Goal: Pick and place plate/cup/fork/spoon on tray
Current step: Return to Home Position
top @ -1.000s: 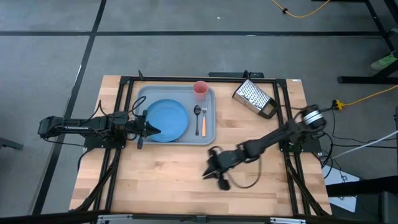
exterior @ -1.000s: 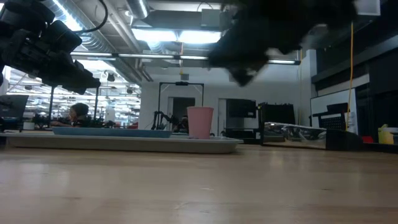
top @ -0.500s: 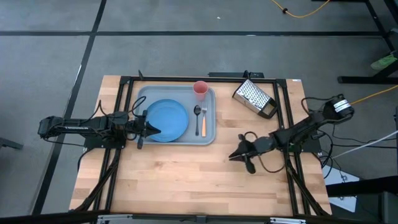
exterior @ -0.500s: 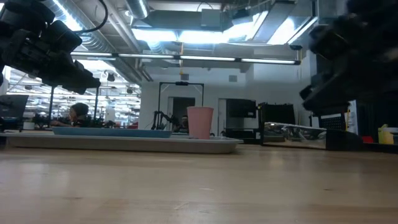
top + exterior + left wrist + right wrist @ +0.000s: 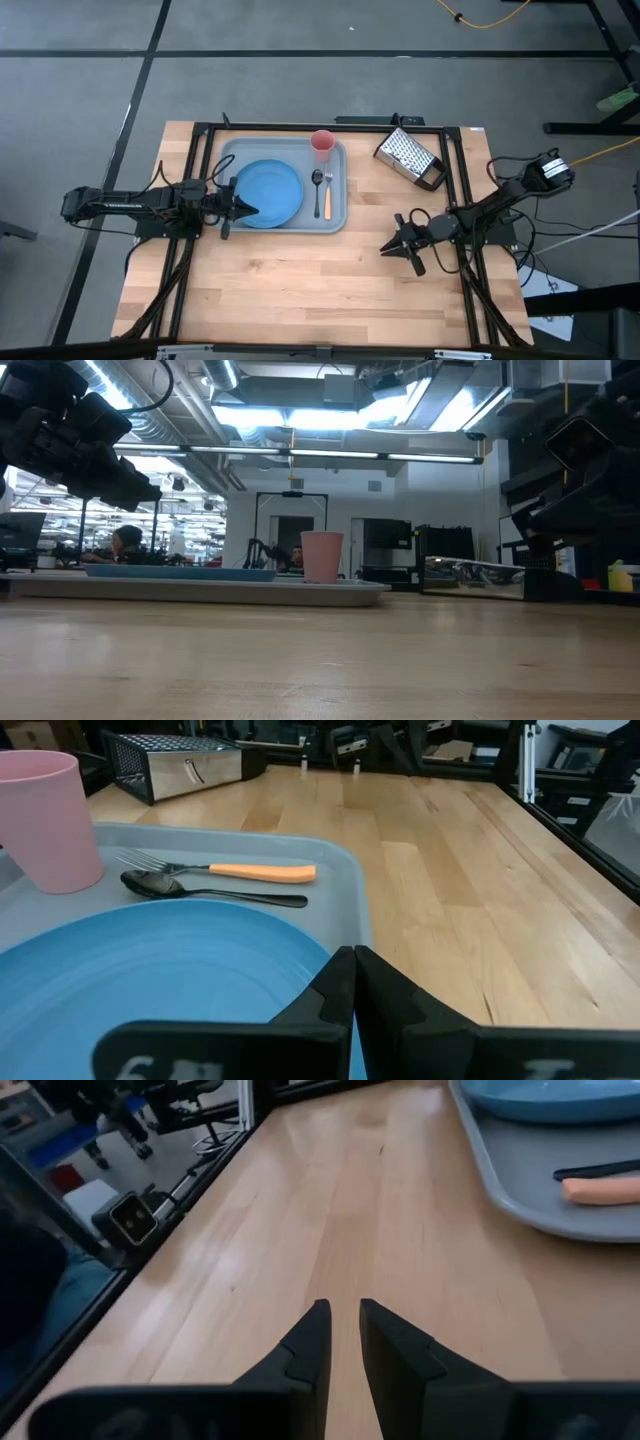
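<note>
The tray point(image 5: 283, 186) lies at the far left-centre of the wooden table point(image 5: 300, 280), long side parallel to the far edge. On it rest the plate point(image 5: 268, 193), filling the left half, the cup point(image 5: 322, 146) upright in the far right corner, and the spoon point(image 5: 317, 186) and fork point(image 5: 327, 195) side by side along the right rim, handles pointing toward the near edge. In the left wrist view the spoon point(image 5: 205, 892) lies nearer the plate point(image 5: 150, 970) than the fork point(image 5: 225, 870).

The left gripper point(image 5: 245, 210) hovers over the plate's left rim, its fingers point(image 5: 335, 990) pressed together and holding nothing. The right gripper point(image 5: 395, 245) hangs above bare wood, well right of the tray and near the table's right frame rail, its fingers point(image 5: 305, 1345) a narrow gap apart and empty.

A metal box grater point(image 5: 410, 158) lies on its side at the far right, apart from the tray. The near half of the table is open board. In the low view the cup point(image 5: 322, 556) stands above the tray's rim point(image 5: 200, 588).
</note>
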You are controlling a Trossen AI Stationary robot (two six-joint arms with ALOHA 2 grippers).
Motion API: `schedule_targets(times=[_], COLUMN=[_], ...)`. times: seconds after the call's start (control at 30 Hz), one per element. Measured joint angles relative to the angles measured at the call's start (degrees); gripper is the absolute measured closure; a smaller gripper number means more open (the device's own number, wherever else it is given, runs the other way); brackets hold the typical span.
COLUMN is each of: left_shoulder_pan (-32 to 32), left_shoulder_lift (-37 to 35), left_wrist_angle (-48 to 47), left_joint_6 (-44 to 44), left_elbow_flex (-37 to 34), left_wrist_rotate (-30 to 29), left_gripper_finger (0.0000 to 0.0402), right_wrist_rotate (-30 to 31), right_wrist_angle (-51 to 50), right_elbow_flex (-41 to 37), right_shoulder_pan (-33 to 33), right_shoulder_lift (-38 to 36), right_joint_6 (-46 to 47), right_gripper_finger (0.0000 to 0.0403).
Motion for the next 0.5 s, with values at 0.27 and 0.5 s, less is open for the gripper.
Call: schedule_targets(times=[0.27,0.5], left_shoulder_pan=[0.0,0.0], left_shoulder_lift=[0.0,0.0], left_wrist_angle=[0.09,0.09], left_joint_6=[0.0,0.0], left_elbow_flex=[0.0,-0.02], left_wrist_rotate=[0.0,0.0], left_gripper_finger=[0.0401,0.0401], right_wrist_rotate=[-8.33,-11.61], right_wrist_angle=[-2.33,-8.53], right_elbow_flex=[-1.45,-1.45], right_shoulder_pan=[-3.46,-6.99], right_shoulder_lift=[-5.91,-15.3], right_joint_6=[-4.45,-9.79], right_gripper_finger=[0.0341,0.0341])
